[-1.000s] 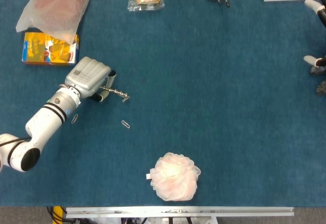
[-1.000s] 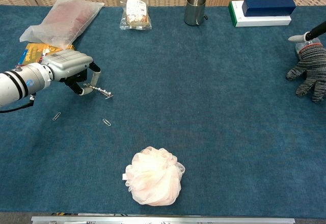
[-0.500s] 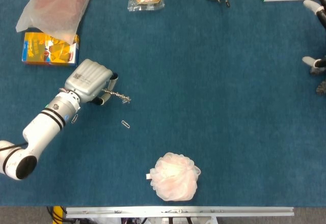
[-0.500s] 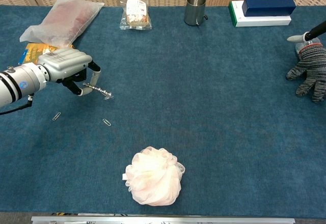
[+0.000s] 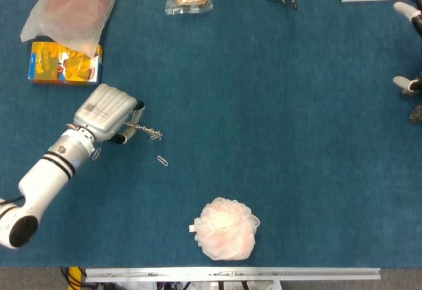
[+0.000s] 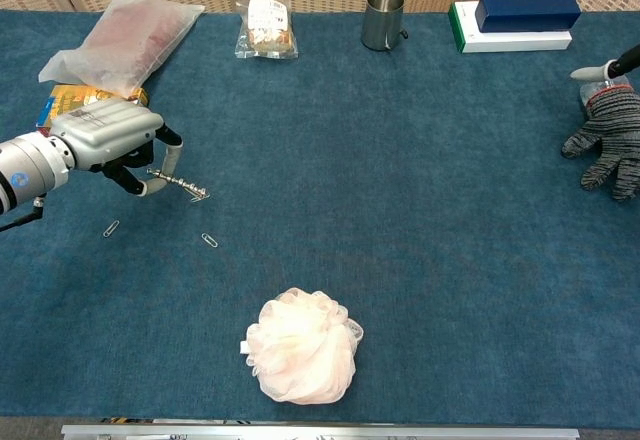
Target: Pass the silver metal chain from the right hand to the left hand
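— What moved?
— The left hand (image 5: 105, 113), pinching the chain (image 5: 144, 130), slid toward the frame's left edge.
— And the right hand (image 5: 410, 13)?
— Far right (grip unclear). No handover seen.

Chain (image 5: 144, 130) in left hand (image 5: 104, 111), 2 paper clips (image 5: 162, 161) just beside; bath pouf (image 5: 227, 227) nearer front edge.

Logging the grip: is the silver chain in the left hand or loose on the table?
In the left hand: its fingers pinch one end of the silver chain, which sticks out sideways.
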### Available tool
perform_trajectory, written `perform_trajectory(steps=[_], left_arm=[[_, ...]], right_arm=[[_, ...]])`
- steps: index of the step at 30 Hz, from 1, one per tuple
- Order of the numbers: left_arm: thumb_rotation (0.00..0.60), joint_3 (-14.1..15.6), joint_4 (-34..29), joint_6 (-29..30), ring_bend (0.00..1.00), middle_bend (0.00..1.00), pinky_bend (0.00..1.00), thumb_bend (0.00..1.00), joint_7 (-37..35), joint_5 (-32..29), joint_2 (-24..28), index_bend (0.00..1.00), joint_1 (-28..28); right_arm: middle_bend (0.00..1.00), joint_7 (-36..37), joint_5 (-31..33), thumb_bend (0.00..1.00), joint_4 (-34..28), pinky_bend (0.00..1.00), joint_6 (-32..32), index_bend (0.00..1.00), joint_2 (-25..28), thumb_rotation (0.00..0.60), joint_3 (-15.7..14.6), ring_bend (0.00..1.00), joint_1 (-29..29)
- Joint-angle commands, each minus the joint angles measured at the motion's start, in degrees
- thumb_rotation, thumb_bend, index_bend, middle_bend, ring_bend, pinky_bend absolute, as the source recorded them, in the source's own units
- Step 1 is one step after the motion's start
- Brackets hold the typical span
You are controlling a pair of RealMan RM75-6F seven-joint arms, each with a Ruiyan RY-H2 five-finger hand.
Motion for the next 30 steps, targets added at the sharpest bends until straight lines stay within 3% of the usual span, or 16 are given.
perform_trajectory(steps=[1, 12, 30], left_arm=[[0.600, 0.46, -0.95, 0.63, 1.00, 1.00, 1.00, 0.36, 0.34, 0.38, 0.48, 0.56, 0.60], [0.600, 2.12, -4.70, 1.86, 1.00, 1.00, 1.00, 0.37, 0.13, 3.13, 0.93, 0.56, 2.22], [0.600, 2.68, -3.28, 1.19, 1.00, 1.00, 1.00, 0.37, -0.31, 3.19, -1.00, 0.56, 3.28]], right_arm=[[0.03, -0.07, 0.08, 0.00, -0.12, 0.03, 0.20, 0.13, 0.19, 0.600, 0.05, 0.00, -0.15], [0.03, 0.06, 0.39, 0.00, -0.36, 0.03, 0.75, 0.13, 0.77, 0.600, 0.15, 0.00, -0.71], [0.03, -0.05, 0.58, 0.00, -0.88, 0.03, 1.36, 0.13, 1.29, 0.600, 0.16, 0.00, -1.43]])
